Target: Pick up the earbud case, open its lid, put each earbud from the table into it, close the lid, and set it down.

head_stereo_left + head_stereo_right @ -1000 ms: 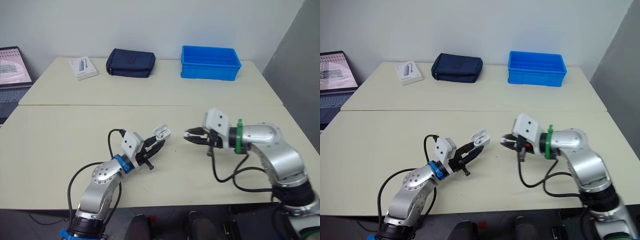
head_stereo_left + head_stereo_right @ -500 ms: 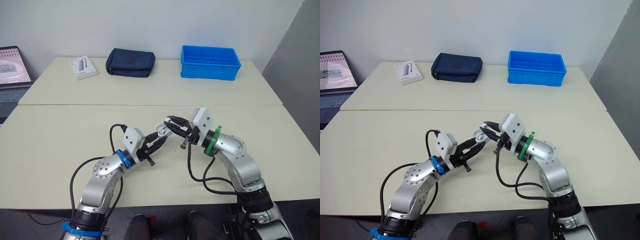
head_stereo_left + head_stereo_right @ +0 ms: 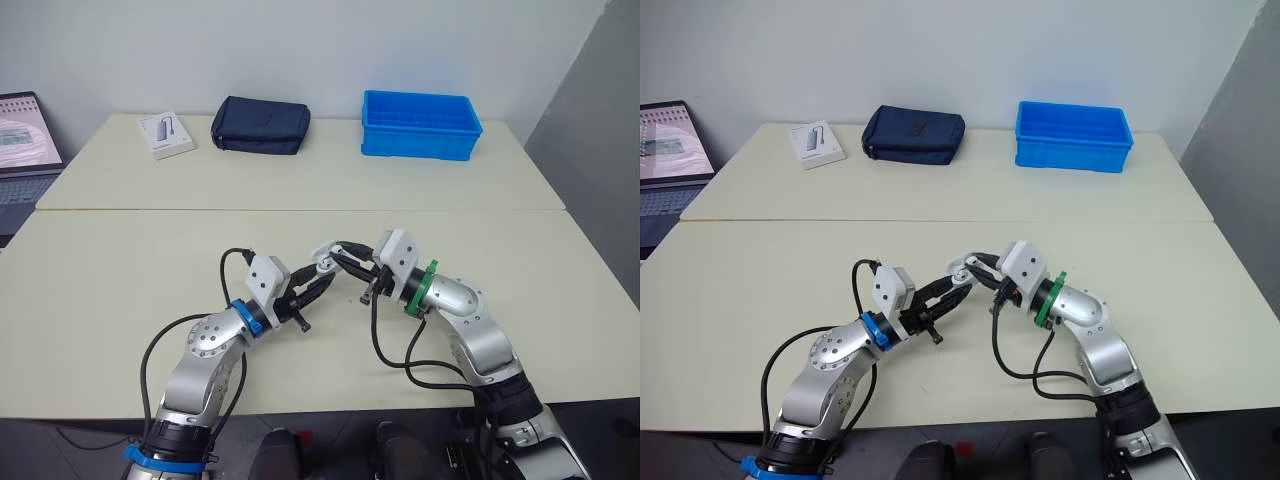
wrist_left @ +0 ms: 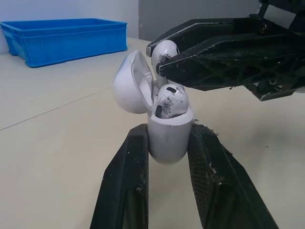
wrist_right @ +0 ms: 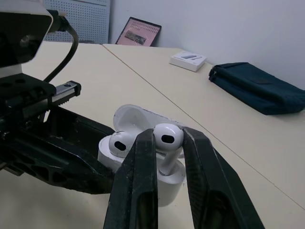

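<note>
Fingers (image 4: 123, 183) of the left gripper (image 4: 169, 136) are clamping the earbud case (image 4: 167, 143) by its body, with the lid hanging open. The right gripper (image 5: 167, 138) is pinching one earbud (image 5: 167, 135) just over the open case. Head views are showing both grippers meeting just below frame centre, over the table (image 3: 120, 260), but the earbuds are too small to tell there. Wrist views are showing a second earbud (image 4: 170, 101) sitting in the case.

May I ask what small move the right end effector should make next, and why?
Probably open the right end effector to release the held earbud into the case: its lid is open, the other earbud sits inside, and the held one is above it, stem down.
</note>
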### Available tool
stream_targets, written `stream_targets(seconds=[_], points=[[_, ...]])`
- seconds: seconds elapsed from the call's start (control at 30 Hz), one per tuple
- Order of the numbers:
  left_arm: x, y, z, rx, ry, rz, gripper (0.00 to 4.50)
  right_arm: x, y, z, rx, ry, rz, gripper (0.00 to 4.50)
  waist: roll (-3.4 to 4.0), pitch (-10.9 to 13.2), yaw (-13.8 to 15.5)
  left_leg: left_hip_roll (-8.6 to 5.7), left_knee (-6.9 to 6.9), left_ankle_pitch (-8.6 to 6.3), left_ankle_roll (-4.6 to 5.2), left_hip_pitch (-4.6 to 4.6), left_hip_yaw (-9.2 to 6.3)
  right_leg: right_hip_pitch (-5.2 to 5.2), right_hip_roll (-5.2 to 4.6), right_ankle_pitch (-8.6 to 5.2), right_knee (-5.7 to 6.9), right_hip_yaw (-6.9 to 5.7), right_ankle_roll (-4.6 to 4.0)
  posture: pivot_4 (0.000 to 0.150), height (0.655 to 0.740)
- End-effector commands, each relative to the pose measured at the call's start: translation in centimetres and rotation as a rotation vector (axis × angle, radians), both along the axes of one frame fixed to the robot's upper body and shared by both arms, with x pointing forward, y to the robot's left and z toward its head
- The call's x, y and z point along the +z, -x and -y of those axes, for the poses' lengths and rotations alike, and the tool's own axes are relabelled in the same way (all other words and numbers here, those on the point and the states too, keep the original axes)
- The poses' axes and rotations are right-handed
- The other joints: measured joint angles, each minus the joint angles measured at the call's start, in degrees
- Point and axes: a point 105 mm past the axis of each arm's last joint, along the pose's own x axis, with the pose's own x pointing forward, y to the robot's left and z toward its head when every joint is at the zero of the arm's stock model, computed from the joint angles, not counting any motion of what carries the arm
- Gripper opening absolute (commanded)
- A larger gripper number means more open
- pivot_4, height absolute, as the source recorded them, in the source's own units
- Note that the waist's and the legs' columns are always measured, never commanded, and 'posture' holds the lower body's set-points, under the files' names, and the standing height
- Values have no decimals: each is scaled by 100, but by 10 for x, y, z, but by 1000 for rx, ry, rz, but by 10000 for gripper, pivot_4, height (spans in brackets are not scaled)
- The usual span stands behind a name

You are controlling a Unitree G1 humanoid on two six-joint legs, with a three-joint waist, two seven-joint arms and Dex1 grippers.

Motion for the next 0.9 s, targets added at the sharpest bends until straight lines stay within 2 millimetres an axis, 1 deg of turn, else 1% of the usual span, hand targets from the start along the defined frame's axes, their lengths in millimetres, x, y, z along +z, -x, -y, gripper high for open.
stream_targets(seconds=[0.03, 0.1, 0.2, 0.27, 0.4, 0.47, 0.53, 0.67, 0.73, 0.8, 0.9], points=[[15, 3, 3, -21, 28, 57, 8086, 2, 3, -5, 16, 16, 32, 4044, 0, 0, 0, 0, 0, 0, 0, 0, 0, 0, 0, 0, 0, 0, 0, 1500, 7280], [16, 3, 4, -21, 29, 58, 8086, -3, 8, -8, 50, 27, 2, 4044, 0, 0, 0, 1, 0, 0, 0, 0, -1, -1, 1, 0, 0, -1, 0, 1500, 7280], [16, 3, 4, -20, 30, 60, 8086, -1, 15, -9, 79, -14, -27, 4044, 0, 0, 2, 0, 0, 0, 0, -1, 0, 0, 0, 0, 0, 0, 0, 1500, 7280], [16, 3, 4, -21, 30, 60, 8086, 1, 14, -8, 74, -23, -37, 11287, 0, 0, 1, 0, 0, 0, 0, -1, 0, 0, 0, 0, 0, 0, 0, 1500, 7280], [16, 3, 4, -22, 27, 59, 8085, 6, 15, -4, 60, -5, -34, 24327, 1, 1, 1, 2, 0, 0, 0, 0, -1, -2, 1, 0, 2, 0, 0, 1500, 7280], [16, 2, 4, -29, 25, 58, 8085, 12, 16, 3, 45, -4, -26, 24399, 1, 1, 2, 1, 0, 0, 0, -1, -1, -2, 1, 0, 2, -1, -1, 1500, 7280], [16, 0, 5, -52, 20, 53, 8085, 19, 20, 17, 27, -1, -26, 24399, 1, 1, 19, 1, 1, 0, 0, -3, -1, -2, 0, 0, 0, -1, 0, 1500, 7280], [17, -6, 11, -125, 20, 36, 8085, 33, 30, 59, -37, 40, -63, 24399, 0, 0, 46, -5, 3, 0, 0, -11, -1, -3, -7, 0, -5, -3, 1, 1500, 7280], [18, -9, 14, -170, 18, 29, 8085, 39, 31, 81, -90, 73, -70, 24399, 1, 1, 37, -6, 5, 0, 0, -12, -1, -3, -8, 0, -7, -3, 1, 1500, 7280], [19, -12, 15, -199, 9, 25, 8085, 42, 31, 96, -130, 106, -72, 24399, 0, 1, 25, -6, 5, 0, 0, -11, -1, -3, -7, 0, -6, -3, 1, 1500, 7280], [19, -16, 13, -211, -1, 19, 8085, 44, 33, 100, -140, 131, -71, 24399, 1, 0, -15, -4, 1, 0, 0, -8, -3, -4, -1, -1, -5, -2, 0, 1500, 7280]])
